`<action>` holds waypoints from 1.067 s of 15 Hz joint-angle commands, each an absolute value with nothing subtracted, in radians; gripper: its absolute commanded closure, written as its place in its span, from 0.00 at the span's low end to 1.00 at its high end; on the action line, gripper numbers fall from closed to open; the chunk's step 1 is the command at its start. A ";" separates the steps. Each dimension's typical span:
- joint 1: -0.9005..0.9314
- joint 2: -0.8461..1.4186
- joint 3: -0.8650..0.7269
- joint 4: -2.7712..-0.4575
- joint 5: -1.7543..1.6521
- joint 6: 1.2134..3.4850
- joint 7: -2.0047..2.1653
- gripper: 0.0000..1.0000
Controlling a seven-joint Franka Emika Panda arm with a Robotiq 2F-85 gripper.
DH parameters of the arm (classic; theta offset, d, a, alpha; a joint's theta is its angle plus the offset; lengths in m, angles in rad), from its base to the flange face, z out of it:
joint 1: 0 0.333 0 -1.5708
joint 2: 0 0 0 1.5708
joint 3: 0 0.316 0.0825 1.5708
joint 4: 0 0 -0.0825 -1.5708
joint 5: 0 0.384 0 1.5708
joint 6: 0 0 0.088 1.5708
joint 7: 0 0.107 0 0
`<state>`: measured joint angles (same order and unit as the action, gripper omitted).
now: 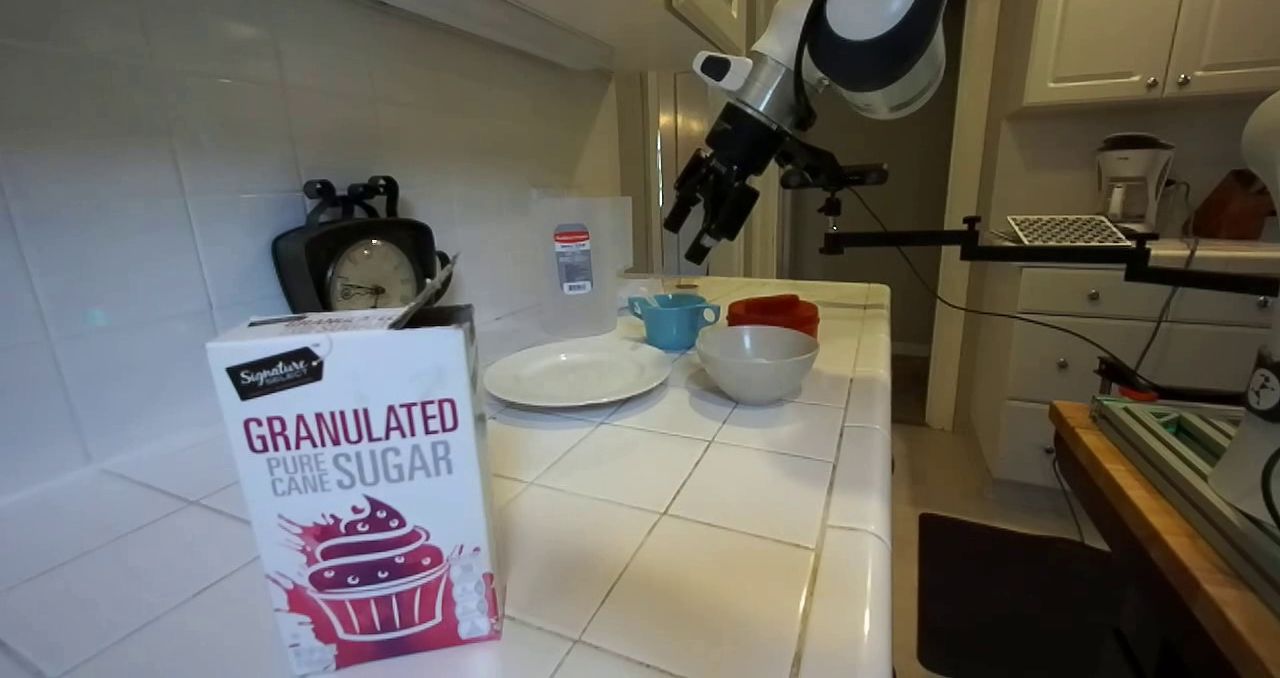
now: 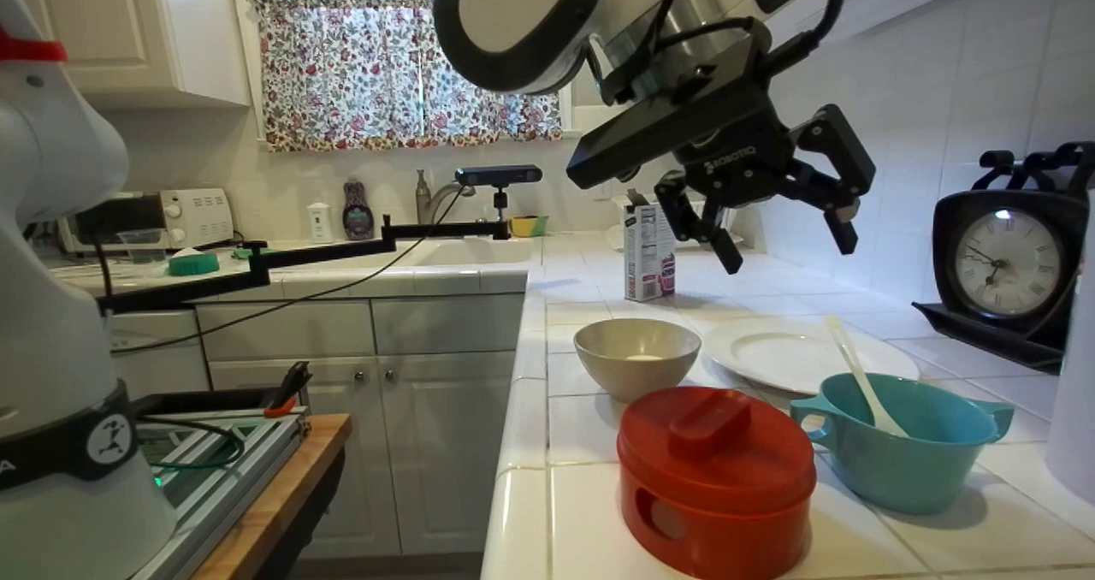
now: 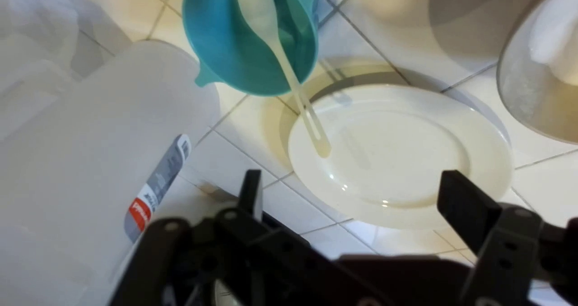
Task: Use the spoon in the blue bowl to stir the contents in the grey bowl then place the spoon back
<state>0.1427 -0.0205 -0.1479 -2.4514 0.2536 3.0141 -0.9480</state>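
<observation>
low in the wrist view, the fingers (image 3: 467, 206) stand wide apart; beyond, on the bench (image 3: 298, 206), the slotted-handled spoon (image 3: 288, 71) leans in the teal-blue bowl (image 3: 219, 48), top centre, the grey bowl (image 3: 524, 98) cut off upper right.

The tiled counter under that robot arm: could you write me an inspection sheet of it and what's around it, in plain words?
Surface: white tiled counter.
Blue bowl: holds the spoon, its handle sticking out over the rim.
Grey bowl: something pale inside; I can't tell what.
Clutter: white plate, red lidded container, sugar box, translucent labelled container, clock.
Gripper (the robot's two-fingered claw): open, above the counter; nothing seen in its grip.
Cables: thin dark cable drooping from a camera; thicker black cable beside the arm.
Surroundings: floral curtain, white cabinets, coffee maker.
</observation>
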 commanded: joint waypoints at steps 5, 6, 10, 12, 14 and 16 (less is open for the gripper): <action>0.135 0.096 -0.121 -2.449 0.289 3.239 -0.988 0.00; 0.132 0.110 -0.116 -2.449 0.275 3.272 -0.980 0.00; 0.122 0.180 -0.112 -2.446 0.192 3.388 -0.949 0.00; 0.117 0.216 -0.117 -2.444 0.170 3.441 -0.933 0.03; 0.123 0.253 -0.128 -2.439 0.174 3.496 -0.939 0.17; 0.126 0.276 -0.135 -2.436 0.177 3.529 -0.942 0.25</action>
<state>0.1266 0.2393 -0.1264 -2.4504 0.1889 3.4663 -0.9236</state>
